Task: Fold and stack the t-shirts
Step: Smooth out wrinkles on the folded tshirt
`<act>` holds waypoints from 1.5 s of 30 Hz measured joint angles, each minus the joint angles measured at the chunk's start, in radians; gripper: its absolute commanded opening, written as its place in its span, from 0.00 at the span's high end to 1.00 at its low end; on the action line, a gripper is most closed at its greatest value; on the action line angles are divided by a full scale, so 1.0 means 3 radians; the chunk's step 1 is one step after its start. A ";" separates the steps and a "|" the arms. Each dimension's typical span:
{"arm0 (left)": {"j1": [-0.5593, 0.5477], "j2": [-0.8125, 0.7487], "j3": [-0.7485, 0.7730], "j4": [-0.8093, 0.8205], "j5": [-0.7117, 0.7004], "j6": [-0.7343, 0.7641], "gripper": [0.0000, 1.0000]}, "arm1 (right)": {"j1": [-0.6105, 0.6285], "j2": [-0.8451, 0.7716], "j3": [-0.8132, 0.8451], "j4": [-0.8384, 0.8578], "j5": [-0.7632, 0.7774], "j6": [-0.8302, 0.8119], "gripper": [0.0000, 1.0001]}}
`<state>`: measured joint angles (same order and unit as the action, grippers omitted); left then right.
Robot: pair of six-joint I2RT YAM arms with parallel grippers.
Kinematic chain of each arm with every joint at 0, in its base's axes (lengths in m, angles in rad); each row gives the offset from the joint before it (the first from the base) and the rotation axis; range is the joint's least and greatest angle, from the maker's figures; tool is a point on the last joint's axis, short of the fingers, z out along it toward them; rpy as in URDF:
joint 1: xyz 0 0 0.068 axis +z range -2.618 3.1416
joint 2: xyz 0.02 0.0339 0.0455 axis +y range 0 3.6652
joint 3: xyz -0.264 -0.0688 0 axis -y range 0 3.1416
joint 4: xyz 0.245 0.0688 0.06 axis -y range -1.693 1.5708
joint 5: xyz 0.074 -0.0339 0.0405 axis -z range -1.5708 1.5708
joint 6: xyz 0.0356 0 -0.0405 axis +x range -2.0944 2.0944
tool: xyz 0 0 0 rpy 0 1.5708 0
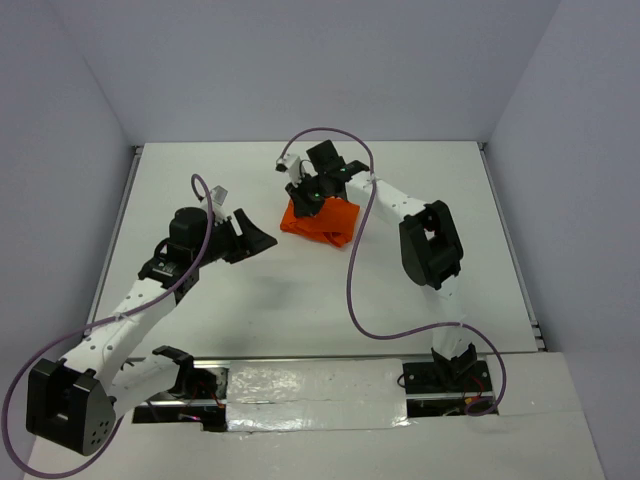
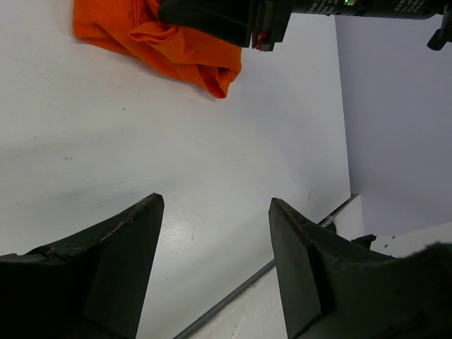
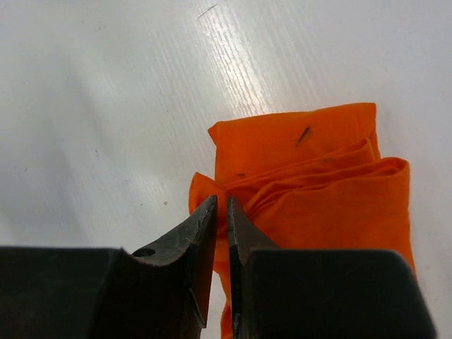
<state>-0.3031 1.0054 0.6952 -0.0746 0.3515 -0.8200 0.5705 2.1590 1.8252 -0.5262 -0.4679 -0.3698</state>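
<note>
We see the orange t-shirt (image 1: 325,225) lying as a crumpled, partly folded bundle on the white tabletop (image 1: 300,310), a little toward 12 o'clock from the middle of the surface and well away from every edge. The right gripper (image 1: 308,200) sits over the bundle's 10 o'clock corner, its arm reaching in from 4 o'clock. From the right wrist camera we find its jaws drawn together to a thin slit, and they appear to pinch a pointed fold at the edge of the shirt (image 3: 318,183). Beyond the tips the cloth spreads toward 2 o'clock in several stacked, rumpled layers with a small dark fleck on the top one. The left gripper (image 1: 256,236) hangs just beside the shirt at its 9 o'clock side, apart from the cloth. Its jaws stand wide apart and hold nothing. In the left wrist view we look between those two dark fingers (image 2: 120,261) at bare tabletop, with the shirt (image 2: 169,49) at 11 o'clock near the top of the picture and the black body of the other arm resting over it. A purple cable (image 1: 352,280) loops down from the right arm toward 6 o'clock.
</note>
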 measured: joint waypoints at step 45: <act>-0.0491 0.1301 0.0600 0.0490 0.0247 0.0028 0.32 | -0.0351 -0.0004 0.0294 0.0038 -0.0540 0.0525 0.79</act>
<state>-0.4503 1.3956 0.8753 0.0723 0.4255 -0.8116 0.4652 2.1578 1.9133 -0.5148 -0.6300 -0.2123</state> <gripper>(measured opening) 0.685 0.218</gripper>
